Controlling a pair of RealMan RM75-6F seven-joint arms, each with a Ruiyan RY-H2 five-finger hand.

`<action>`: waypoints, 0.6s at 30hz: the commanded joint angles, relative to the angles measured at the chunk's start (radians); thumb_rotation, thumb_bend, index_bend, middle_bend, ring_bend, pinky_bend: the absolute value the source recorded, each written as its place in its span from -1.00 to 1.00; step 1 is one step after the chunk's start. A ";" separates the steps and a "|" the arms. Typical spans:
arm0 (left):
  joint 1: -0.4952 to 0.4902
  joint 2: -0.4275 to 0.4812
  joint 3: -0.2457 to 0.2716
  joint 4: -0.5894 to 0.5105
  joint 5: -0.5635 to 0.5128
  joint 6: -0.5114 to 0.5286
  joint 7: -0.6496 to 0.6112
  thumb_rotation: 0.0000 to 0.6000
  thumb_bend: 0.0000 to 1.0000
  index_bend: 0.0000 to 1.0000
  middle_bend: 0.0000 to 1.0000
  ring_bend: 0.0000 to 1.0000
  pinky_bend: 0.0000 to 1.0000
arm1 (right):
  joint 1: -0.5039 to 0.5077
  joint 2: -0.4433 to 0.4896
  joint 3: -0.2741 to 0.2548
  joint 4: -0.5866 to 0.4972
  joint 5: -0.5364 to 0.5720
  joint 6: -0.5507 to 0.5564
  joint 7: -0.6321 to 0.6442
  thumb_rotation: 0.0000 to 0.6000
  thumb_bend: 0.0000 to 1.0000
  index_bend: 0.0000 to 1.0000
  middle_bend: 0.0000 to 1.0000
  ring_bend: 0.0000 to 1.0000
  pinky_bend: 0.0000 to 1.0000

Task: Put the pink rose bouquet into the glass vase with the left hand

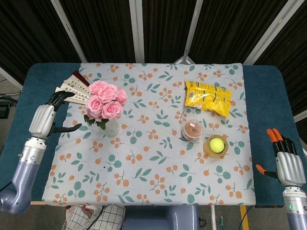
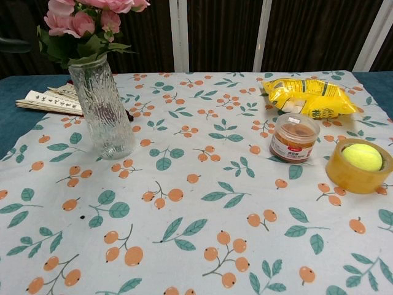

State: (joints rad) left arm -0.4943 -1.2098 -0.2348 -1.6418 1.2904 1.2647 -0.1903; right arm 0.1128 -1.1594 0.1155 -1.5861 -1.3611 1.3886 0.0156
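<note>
The pink rose bouquet (image 1: 104,102) stands in the glass vase (image 1: 111,128) at the table's left side; the blooms (image 2: 86,17) and green leaves sit on the vase's rim (image 2: 98,101) in the chest view. My left hand (image 1: 47,117) is off to the left of the vase, apart from it, fingers spread and holding nothing. My right hand (image 1: 285,157) hangs over the table's right end, open and empty.
A folded fan with writing (image 1: 72,89) lies behind the vase. A yellow snack bag (image 1: 207,97), a small clear-lidded jar (image 1: 193,130) and a tape roll holding a tennis ball (image 1: 216,145) sit on the right half of the floral cloth (image 1: 158,158).
</note>
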 commanded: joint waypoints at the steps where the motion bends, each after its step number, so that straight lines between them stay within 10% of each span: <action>1: 0.074 0.106 0.034 -0.124 -0.076 0.023 0.120 1.00 -0.57 -0.52 -0.63 -0.77 -0.45 | 0.000 -0.001 0.000 -0.001 -0.002 0.001 -0.003 1.00 -0.69 -0.89 -1.00 -1.00 -0.98; 10: 0.319 0.075 0.178 -0.180 0.031 0.336 0.246 1.00 -0.56 -0.52 -0.63 -0.77 -0.45 | 0.000 -0.003 -0.005 -0.006 -0.011 0.007 -0.018 1.00 -0.69 -0.89 -1.00 -1.00 -0.98; 18: 0.387 -0.002 0.160 -0.114 -0.063 0.386 0.304 1.00 -0.61 -0.52 -0.72 -0.91 -0.56 | 0.001 -0.002 -0.010 -0.002 -0.021 0.008 -0.036 1.00 -0.69 -0.89 -1.00 -1.00 -0.98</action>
State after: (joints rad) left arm -0.1182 -1.1965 -0.0659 -1.7732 1.2472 1.6465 0.1103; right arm 0.1142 -1.1611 0.1051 -1.5886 -1.3823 1.3964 -0.0202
